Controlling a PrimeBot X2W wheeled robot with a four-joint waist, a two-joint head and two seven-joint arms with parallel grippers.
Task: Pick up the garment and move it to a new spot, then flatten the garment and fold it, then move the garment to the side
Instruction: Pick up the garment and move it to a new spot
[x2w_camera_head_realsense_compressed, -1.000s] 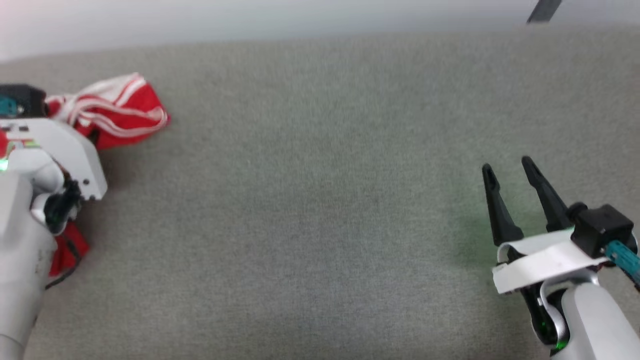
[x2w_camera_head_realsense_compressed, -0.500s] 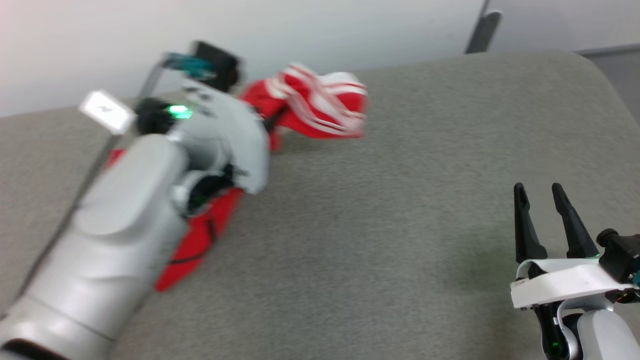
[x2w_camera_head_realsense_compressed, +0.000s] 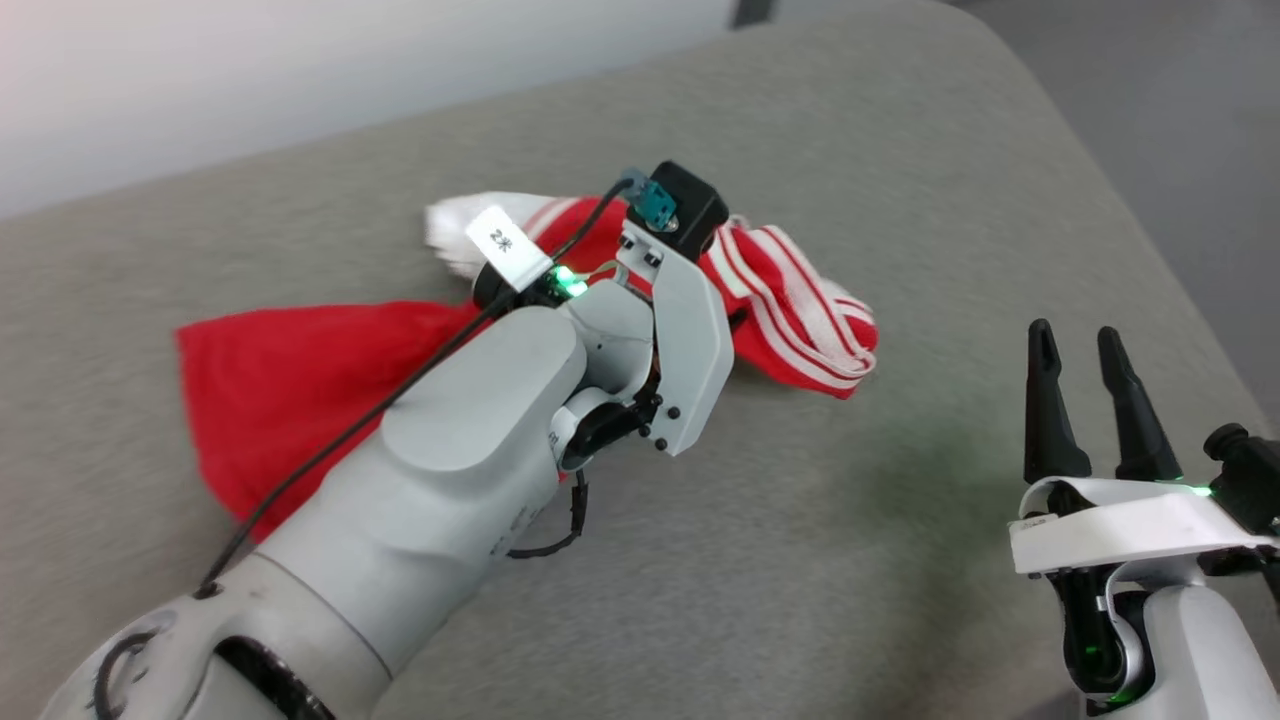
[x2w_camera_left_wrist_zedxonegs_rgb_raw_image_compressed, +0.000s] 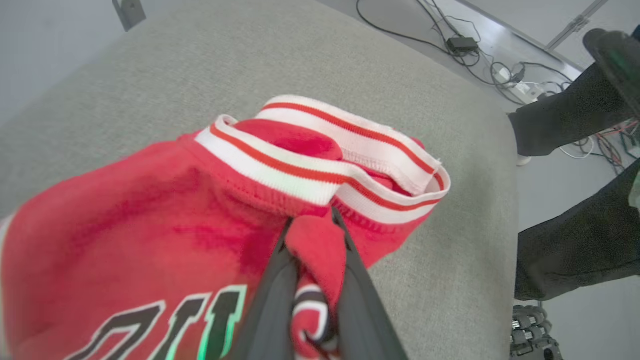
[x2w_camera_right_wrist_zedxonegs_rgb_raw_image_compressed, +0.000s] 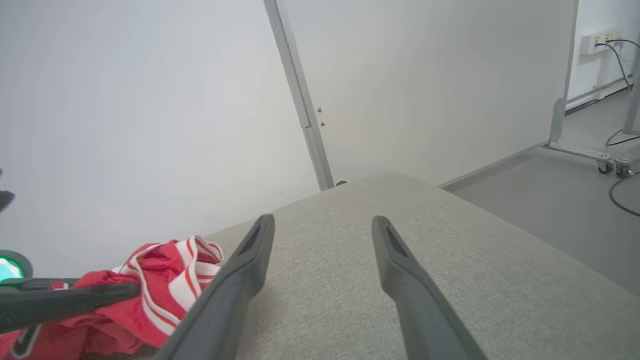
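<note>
The garment (x2w_camera_head_realsense_compressed: 290, 380), a red jersey, lies stretched across the grey cushion, its red-white striped collar (x2w_camera_head_realsense_compressed: 800, 310) bunched toward the right. My left arm (x2w_camera_head_realsense_compressed: 480, 420) reaches over it and hides its own fingers. In the left wrist view my left gripper (x2w_camera_left_wrist_zedxonegs_rgb_raw_image_compressed: 312, 220) is shut on a red fold of the garment (x2w_camera_left_wrist_zedxonegs_rgb_raw_image_compressed: 150, 225) just below the collar, with black lettering at the lower left. My right gripper (x2w_camera_head_realsense_compressed: 1075, 345) hovers open at the lower right, apart from the cloth. In the right wrist view the right gripper (x2w_camera_right_wrist_zedxonegs_rgb_raw_image_compressed: 322, 222) holds nothing, and the garment (x2w_camera_right_wrist_zedxonegs_rgb_raw_image_compressed: 165, 285) is at the lower left.
The grey upholstered cushion (x2w_camera_head_realsense_compressed: 800, 560) ends in a rounded edge at the right, with grey floor (x2w_camera_head_realsense_compressed: 1180, 100) beyond. A white wall (x2w_camera_right_wrist_zedxonegs_rgb_raw_image_compressed: 150, 100) and a metal post (x2w_camera_right_wrist_zedxonegs_rgb_raw_image_compressed: 300, 100) stand behind it. A person's dark trouser legs (x2w_camera_left_wrist_zedxonegs_rgb_raw_image_compressed: 565, 125) and floor cables (x2w_camera_left_wrist_zedxonegs_rgb_raw_image_compressed: 480, 50) lie off the cushion's right side.
The head camera has turned, shifting the whole picture. My left arm has carried the garment rightward, much nearer the right gripper, still gripping it. The right gripper stays open.
</note>
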